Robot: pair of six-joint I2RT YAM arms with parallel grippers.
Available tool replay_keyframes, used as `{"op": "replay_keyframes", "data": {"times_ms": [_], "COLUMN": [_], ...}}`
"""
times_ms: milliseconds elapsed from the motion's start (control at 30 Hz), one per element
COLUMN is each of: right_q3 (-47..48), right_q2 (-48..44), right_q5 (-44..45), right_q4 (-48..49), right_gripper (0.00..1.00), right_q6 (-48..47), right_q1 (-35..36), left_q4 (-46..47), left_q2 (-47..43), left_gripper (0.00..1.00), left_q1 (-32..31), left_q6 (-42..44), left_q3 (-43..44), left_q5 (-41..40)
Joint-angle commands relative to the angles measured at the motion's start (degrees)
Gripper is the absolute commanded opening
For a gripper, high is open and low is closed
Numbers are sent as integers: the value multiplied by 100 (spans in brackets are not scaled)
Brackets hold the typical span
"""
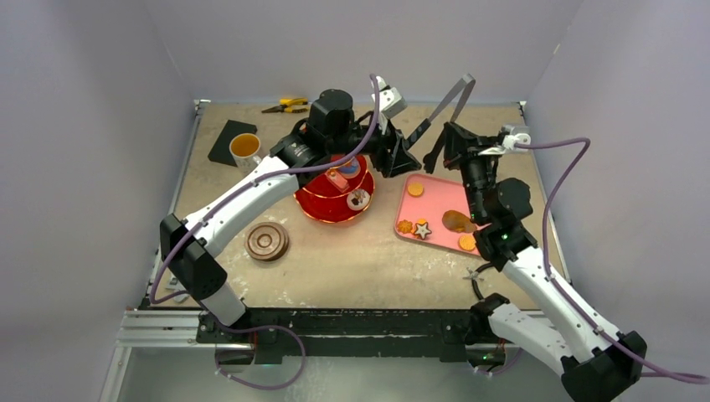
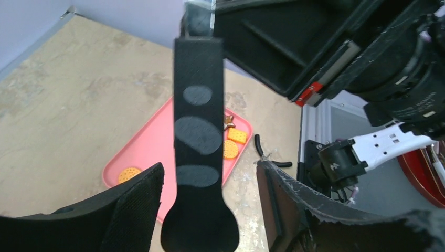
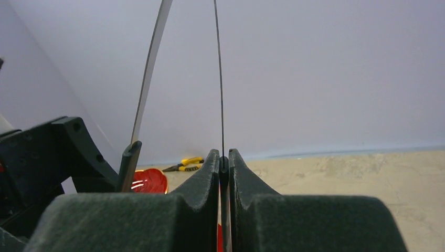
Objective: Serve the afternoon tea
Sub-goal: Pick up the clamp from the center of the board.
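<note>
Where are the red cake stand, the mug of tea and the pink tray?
red cake stand (image 1: pixel 316 208): top external view, bare part of the bottom tier.
mug of tea (image 1: pixel 244 146): top external view, the tea's surface.
pink tray (image 1: pixel 435 203): top external view, bare floor.

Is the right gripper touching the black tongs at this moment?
Touching. The right wrist view shows the right gripper closed on one thin blade of the black tongs, with no gap between its fingers and the blade.
</note>
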Motion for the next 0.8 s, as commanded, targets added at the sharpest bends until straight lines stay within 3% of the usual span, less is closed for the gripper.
{"op": "replay_keyframes", "data": {"times_ms": [0,100,300,433,500,767], "right_q3": [44,58,88,81,140,796], "right_q2": [14,34,53,62,90,13], "right_q5": [-112,-125,-192,-274,-444,-1474], "right_q4": [271,245,207,179,30,-1547], "right_gripper": [3,3,3,6,15,69], "right_q6": [-159,-174,-184,-127,-35,643], "right_q1": [75,99,121,140,141,92], "left_q4": [258,124,240,276,265,125], "left_q2": [-45,-114,-259,-290,-302,-580], "left_gripper": [61,49,8,4,1,0], "left_q1": [22,27,31,26,27,27], "left_q6": [-101,148,492,657,797,1811], "left_q3": [252,250,139,113,84,-56], "left_q5": [572,256,-212,-470,-544,-468]}}
